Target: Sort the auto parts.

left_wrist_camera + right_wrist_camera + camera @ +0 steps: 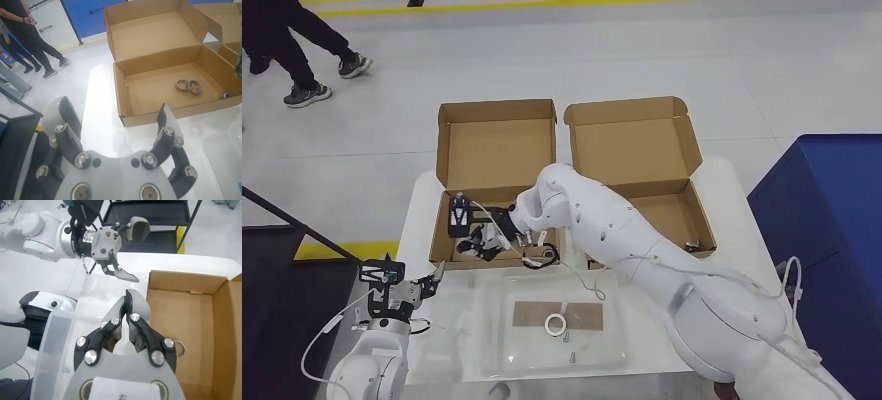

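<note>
Auto parts: two metal rings (187, 86) lie touching inside the left cardboard box (121, 91). One more ring (555, 323) sits in the front corner of that box. They look like steel: rigid, slick, probably heavy for their size. Best grip is likely across the wall, one finger inside the bore. The left gripper (113, 101) is spread wide beside the box's outer corner. The right gripper (127, 294) is pinched closed on nothing at the box's front edge.

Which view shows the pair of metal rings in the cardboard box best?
The left wrist view: the metal rings lie in full sight on the floor of the box, side by side. The right wrist view shows part of a ring behind the right gripper. In the top view the right arm covers that spot.
</note>
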